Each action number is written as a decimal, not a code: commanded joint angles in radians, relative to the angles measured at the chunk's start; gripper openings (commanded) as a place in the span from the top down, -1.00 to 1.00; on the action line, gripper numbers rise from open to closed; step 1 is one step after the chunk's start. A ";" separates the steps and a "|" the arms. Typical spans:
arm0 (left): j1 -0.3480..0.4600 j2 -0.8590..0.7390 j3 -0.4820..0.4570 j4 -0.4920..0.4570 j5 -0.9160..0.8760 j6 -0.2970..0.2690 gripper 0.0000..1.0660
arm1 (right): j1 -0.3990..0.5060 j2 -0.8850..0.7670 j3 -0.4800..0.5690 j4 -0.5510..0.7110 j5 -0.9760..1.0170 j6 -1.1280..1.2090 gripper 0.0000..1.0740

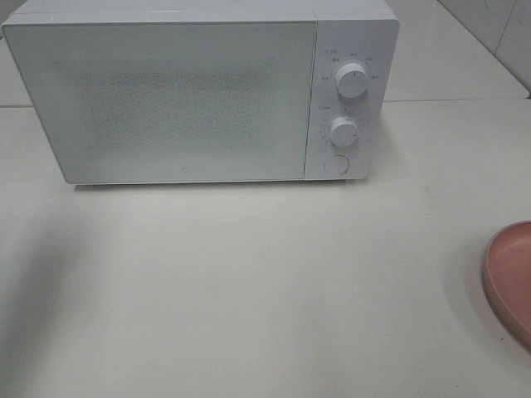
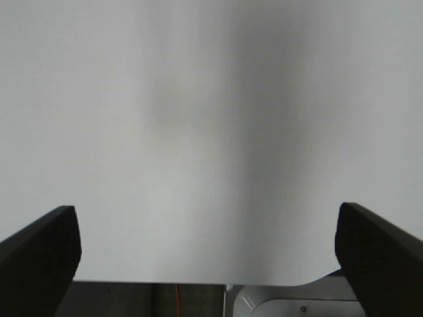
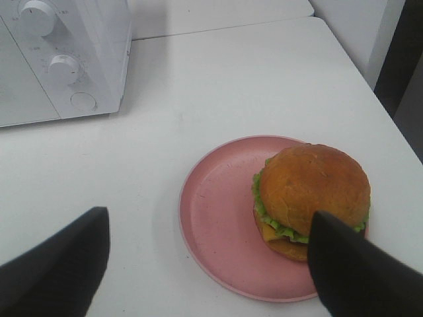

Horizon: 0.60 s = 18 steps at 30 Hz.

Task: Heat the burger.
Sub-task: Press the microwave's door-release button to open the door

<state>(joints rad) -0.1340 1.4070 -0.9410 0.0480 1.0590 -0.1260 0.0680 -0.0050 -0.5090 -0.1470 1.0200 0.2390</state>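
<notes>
We see the burger (image 3: 310,198) sitting on the plate (image 3: 218,224), toward its 3 o'clock rim; the plate lies on the desk (image 1: 249,282) at about 4 o'clock from the closed microwave (image 1: 166,99). Our right claw (image 3: 208,264) hangs spread wide above the plate, holding nothing. Our left claw (image 2: 208,257) is also wide apart and empty over bare desk.
</notes>
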 commanded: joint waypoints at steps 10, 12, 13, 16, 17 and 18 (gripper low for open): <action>0.124 -0.293 0.346 -0.094 -0.037 0.039 -0.87 | -0.005 -0.025 0.000 -0.003 -0.010 -0.007 -0.41; 0.124 -0.358 0.378 -0.093 -0.042 0.041 -0.87 | -0.005 -0.025 0.000 -0.003 -0.010 -0.007 -0.41; 0.124 -0.420 0.403 -0.093 -0.045 0.055 -0.87 | -0.005 -0.025 0.000 -0.003 -0.010 -0.007 -0.41; 0.124 -0.520 0.419 -0.093 -0.041 0.075 -0.87 | -0.005 -0.025 0.000 -0.003 -0.010 -0.007 -0.41; 0.124 -0.520 0.419 -0.093 -0.041 0.075 -0.87 | -0.005 -0.025 0.000 -0.003 -0.010 -0.007 -0.41; 0.124 -0.554 0.419 -0.093 -0.041 0.084 -0.87 | -0.005 -0.025 0.000 -0.003 -0.010 -0.007 -0.41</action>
<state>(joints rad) -0.0110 0.9320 -0.5310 -0.0360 1.0260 -0.0650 0.0680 -0.0050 -0.5090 -0.1470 1.0200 0.2390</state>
